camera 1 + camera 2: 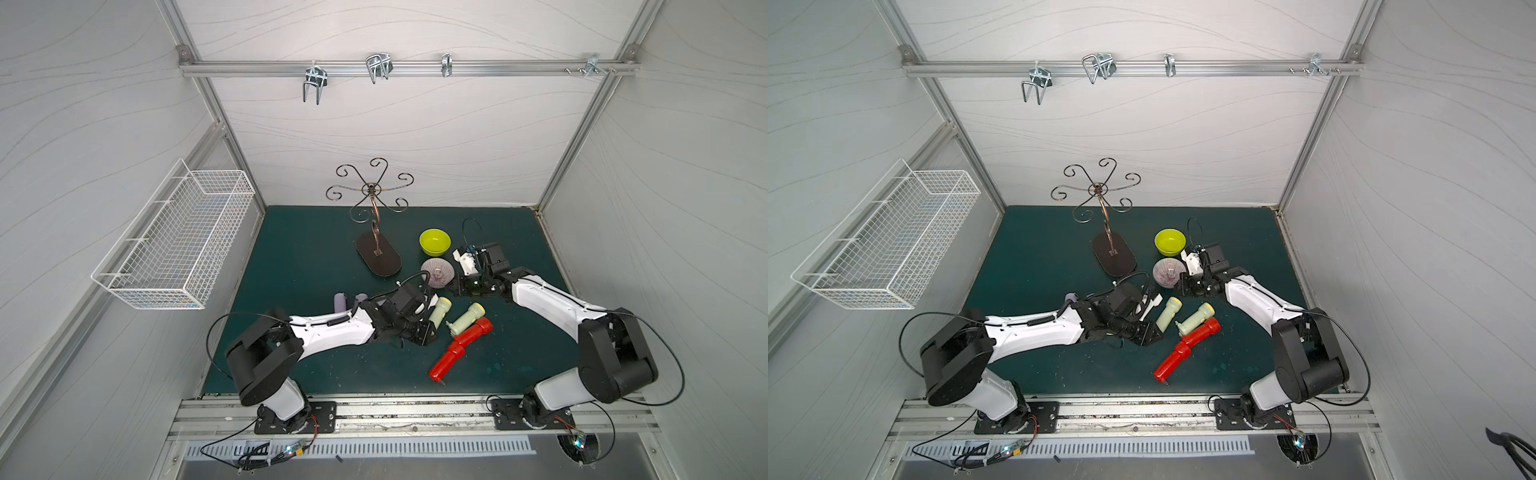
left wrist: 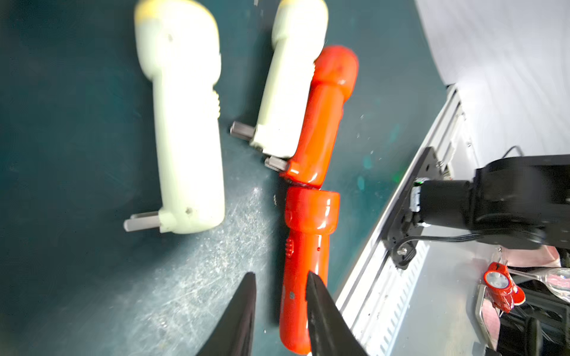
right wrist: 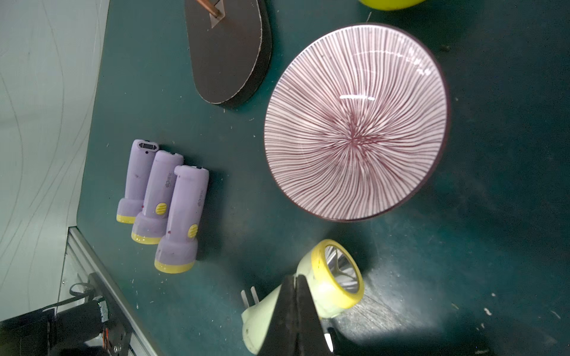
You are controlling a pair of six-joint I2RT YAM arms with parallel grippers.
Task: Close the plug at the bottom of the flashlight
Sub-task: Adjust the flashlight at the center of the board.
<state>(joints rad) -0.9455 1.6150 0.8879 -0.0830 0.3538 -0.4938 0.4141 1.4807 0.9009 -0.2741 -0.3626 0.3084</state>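
- Left gripper (image 2: 280, 274) is a little open, holding nothing, near a red flashlight (image 2: 308, 228).
- Right gripper (image 3: 295, 277) is pinched closed, empty.
- Cream flashlight (image 2: 185, 123) lies on the green mat (image 2: 61, 138), plug prongs (image 2: 142, 221) sticking out.

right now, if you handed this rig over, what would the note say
Left gripper: jaws a little apart, holding nothing, above the mat near the red flashlights.
Right gripper: jaws shut, empty, near the striped bowl.
Things: two cream flashlights and two red flashlights lie close together, plug prongs sticking out. Three purple flashlights lie side by side, no prongs showing.
Done: the purple ones look closed.
Left: fold in the plugs on the cream and red ones.
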